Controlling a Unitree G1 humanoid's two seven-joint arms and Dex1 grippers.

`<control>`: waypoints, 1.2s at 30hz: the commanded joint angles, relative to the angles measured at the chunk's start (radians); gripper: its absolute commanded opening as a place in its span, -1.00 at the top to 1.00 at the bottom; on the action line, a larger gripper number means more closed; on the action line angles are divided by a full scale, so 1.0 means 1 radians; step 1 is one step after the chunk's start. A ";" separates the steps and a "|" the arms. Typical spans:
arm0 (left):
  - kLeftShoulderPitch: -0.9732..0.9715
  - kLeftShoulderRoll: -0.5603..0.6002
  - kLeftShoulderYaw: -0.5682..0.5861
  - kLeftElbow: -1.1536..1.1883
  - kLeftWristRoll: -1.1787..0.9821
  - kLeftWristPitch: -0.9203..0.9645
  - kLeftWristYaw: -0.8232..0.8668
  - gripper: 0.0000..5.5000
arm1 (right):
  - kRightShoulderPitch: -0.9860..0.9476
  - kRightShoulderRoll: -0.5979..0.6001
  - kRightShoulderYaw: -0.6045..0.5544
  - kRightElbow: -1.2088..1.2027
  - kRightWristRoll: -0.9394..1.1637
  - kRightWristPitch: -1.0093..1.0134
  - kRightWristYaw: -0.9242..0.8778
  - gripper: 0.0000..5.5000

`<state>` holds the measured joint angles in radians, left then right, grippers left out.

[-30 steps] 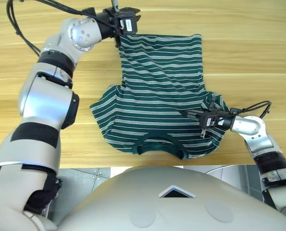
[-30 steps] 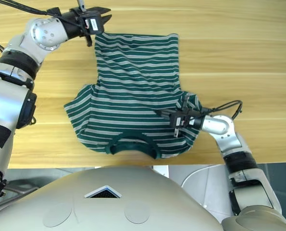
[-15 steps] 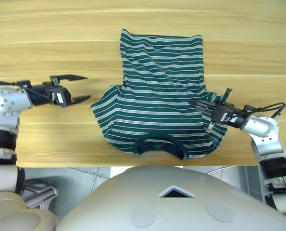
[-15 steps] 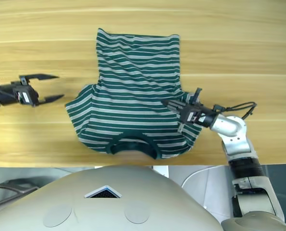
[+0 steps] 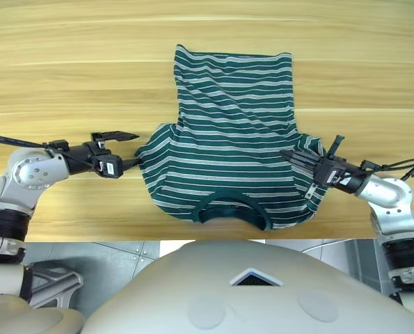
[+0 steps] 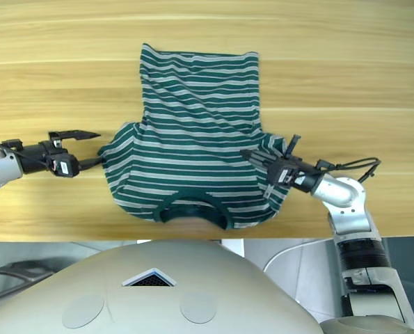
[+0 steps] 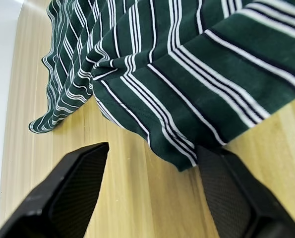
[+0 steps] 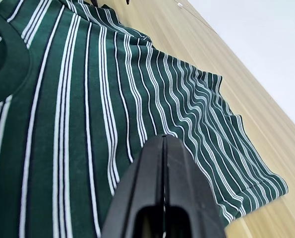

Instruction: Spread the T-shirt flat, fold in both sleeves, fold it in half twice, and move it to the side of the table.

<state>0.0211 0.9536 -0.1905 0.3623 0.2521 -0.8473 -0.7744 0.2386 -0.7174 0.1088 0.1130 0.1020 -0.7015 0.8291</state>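
Note:
A dark green T-shirt (image 5: 231,118) with white stripes lies on the wooden table (image 5: 67,69), collar (image 5: 231,209) toward me and hem at the far side. The right sleeve sits bunched against the body. My left gripper (image 5: 136,149) is open at the left sleeve (image 7: 187,104), and the sleeve's hem edge lies between its fingers (image 7: 78,183). My right gripper (image 5: 287,154) is low over the right sleeve (image 5: 314,149); in the right wrist view its fingers (image 8: 163,163) are pressed together above the striped cloth, with no fabric seen pinched.
The table's front edge (image 5: 88,240) runs just below the collar. Bare wood stretches to the left, right and far side of the shirt. Cables (image 5: 394,165) trail from the right wrist.
My left arm let go of the far left hem corner and swung back to the left sleeve, gripper open. The right gripper drew back slightly to the right. The shirt barely shifted.

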 commanded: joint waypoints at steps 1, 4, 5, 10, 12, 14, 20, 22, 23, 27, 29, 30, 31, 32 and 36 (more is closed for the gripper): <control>0.051 0.034 -0.015 -0.017 0.000 0.029 -0.027 -0.18 | 0.007 -0.009 -0.008 -0.010 0.011 -0.002 0.006 1.00; 0.077 0.056 0.005 -0.074 -0.072 0.041 -0.041 -0.18 | 0.008 -0.009 -0.008 -0.007 0.010 -0.002 0.006 1.00; 0.083 0.067 0.015 -0.085 -0.075 0.048 -0.038 -0.18 | 0.008 -0.010 -0.009 -0.006 0.011 -0.003 0.007 1.00; 0.108 0.099 0.057 -0.111 -0.083 0.074 -0.024 -0.18 | 0.018 -0.015 -0.015 -0.010 0.014 -0.002 0.007 1.00; 0.111 0.102 0.069 -0.117 -0.082 0.080 -0.020 -0.18 | 0.018 -0.014 -0.014 -0.011 0.013 0.003 0.006 1.00; 0.111 0.104 0.081 -0.120 -0.088 0.079 -0.015 -0.18 | 0.019 -0.011 -0.014 -0.006 0.011 0.003 0.006 1.00; 0.116 0.102 0.111 -0.132 -0.139 0.087 -0.026 -0.18 | 0.019 -0.015 -0.017 -0.001 0.011 0.003 0.008 1.00; 0.134 0.112 0.111 -0.136 -0.138 0.098 -0.037 -0.18 | 0.020 -0.018 -0.020 -0.004 0.012 0.005 0.008 1.00; 0.144 0.120 0.105 -0.130 -0.120 0.106 -0.043 -0.18 | 0.022 -0.019 -0.021 -0.006 0.013 0.005 0.008 1.00; 0.175 0.134 0.070 -0.116 -0.070 0.120 -0.069 -0.18 | 0.023 -0.021 -0.026 -0.007 0.020 0.010 0.010 1.00; 0.172 0.128 0.060 -0.119 -0.063 0.123 -0.073 -0.18 | 0.025 -0.020 -0.027 -0.009 0.019 0.012 0.009 1.00; 0.170 0.124 0.055 -0.119 -0.060 0.124 -0.073 -0.18 | 0.025 -0.020 -0.028 -0.008 0.019 0.012 0.010 1.00; 0.167 0.120 0.052 -0.116 -0.055 0.124 -0.071 -0.18 | 0.025 -0.019 -0.029 -0.008 0.018 0.013 0.009 1.00; 0.161 0.115 0.047 -0.111 -0.047 0.122 -0.068 -0.18 | 0.025 -0.019 -0.029 -0.008 0.018 0.012 0.009 1.00; 0.135 0.097 0.027 -0.098 -0.022 0.108 -0.051 -0.08 | 0.020 -0.018 -0.027 -0.005 0.017 0.016 0.011 1.00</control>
<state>0.1581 1.0692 -0.1336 0.2476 0.1844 -0.7424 -0.8205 0.2650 -0.7253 0.0893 0.1137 0.1031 -0.6968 0.8309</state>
